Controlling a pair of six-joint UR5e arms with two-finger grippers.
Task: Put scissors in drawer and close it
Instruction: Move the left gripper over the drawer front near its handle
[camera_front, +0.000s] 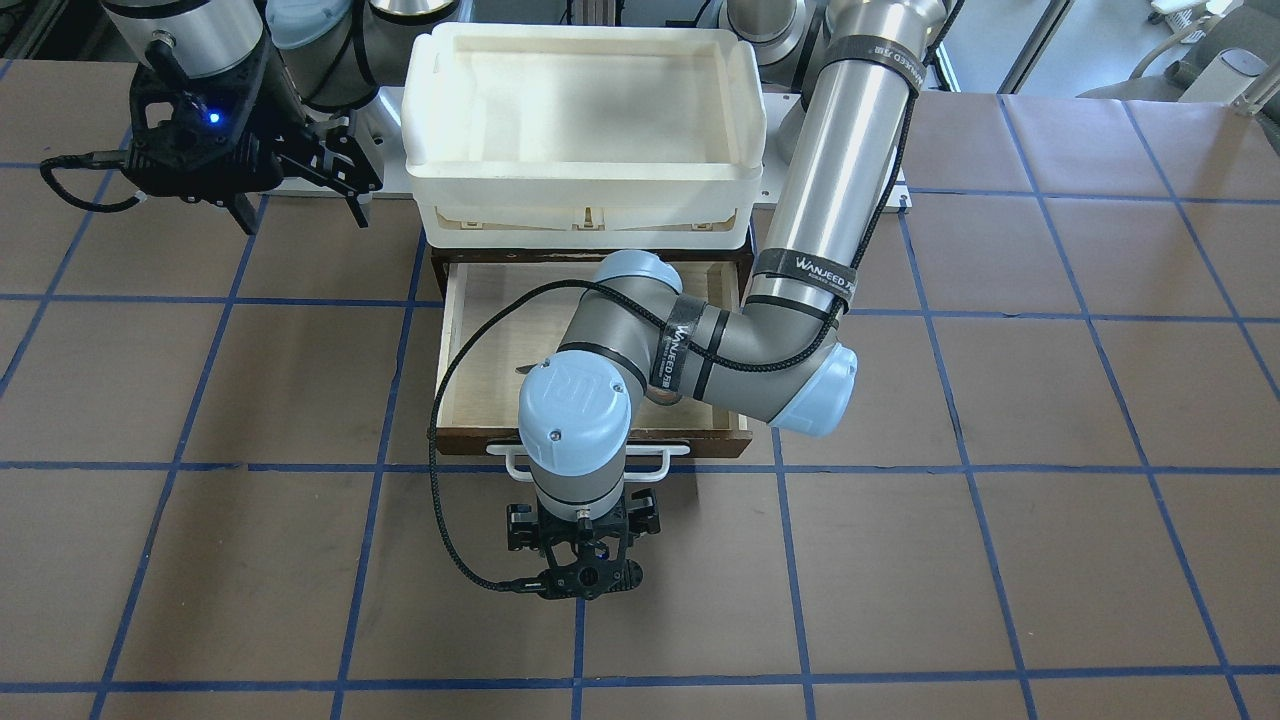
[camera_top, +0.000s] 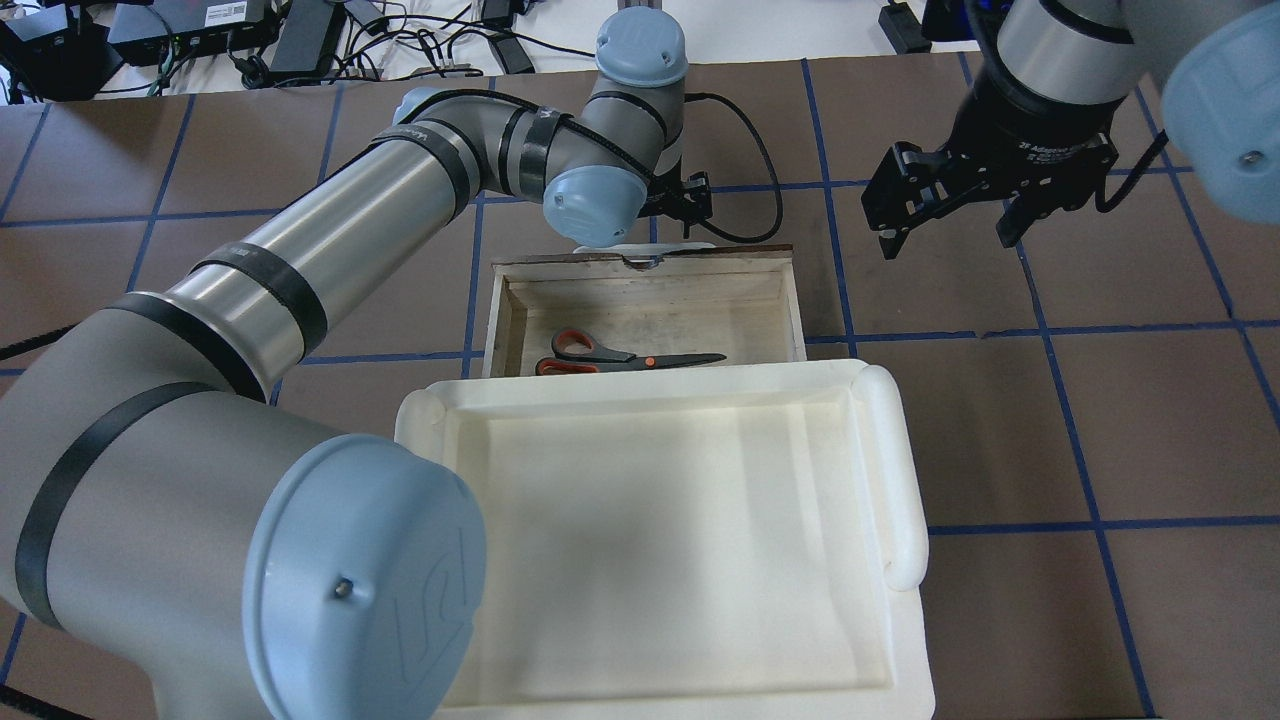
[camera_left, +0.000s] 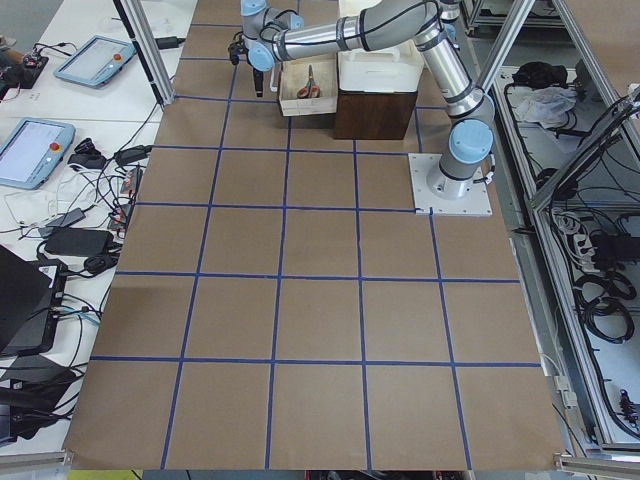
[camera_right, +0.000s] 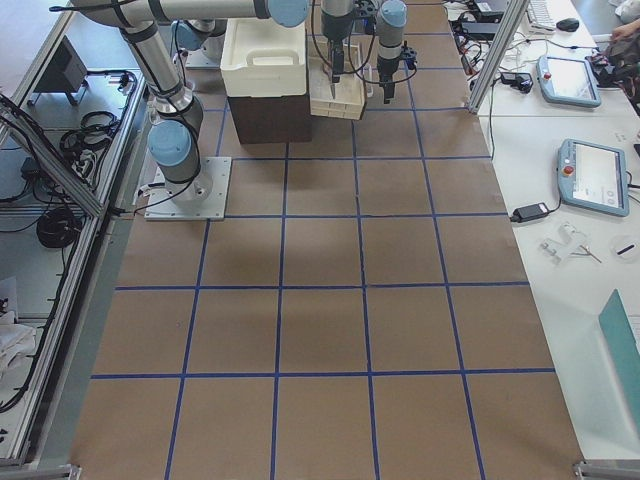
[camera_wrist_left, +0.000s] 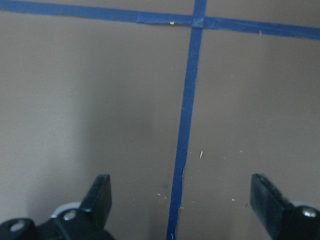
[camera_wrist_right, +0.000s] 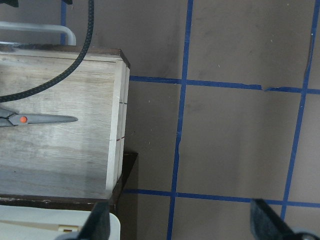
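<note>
One brown worktop (camera_top: 1100, 400), gridded with blue tape, carries everything, and two arms reach over it. The left arm (camera_top: 300, 260) bends across the drawer and the right arm (camera_top: 1060, 50) comes in from the other side. Behind the left claw (camera_wrist_left: 181, 182), toward the robot's base, stands one white bin (camera_top: 900, 470) on a dark cabinet. From under it one drawer (camera_top: 505, 320) juts out open, its pale plywood floor showing. Its dark front edge and single white bar handle (camera_front: 668, 451) lie just behind the left claw, under that arm's wrist; whether the claw touches the handle cannot be told. The left claw points down at the worktop with its two fingers spread wide and nothing between them, and one strip of blue tape runs through the gap. Brown surface shows on every other side of it. The right claw (camera_top: 947, 240) hangs off the drawer's side, apart from its side wall, also spread wide and holding nothing. A band of bare worktop lies between it and the drawer's corner. One pair of scissors (camera_top: 620, 357) lies flat on the drawer floor, well behind the left claw and close to the bin's edge. Its blades are closed and point toward the right claw's side, and its orange-lined loops lie toward the opposite wall, with plywood showing all round it.
</note>
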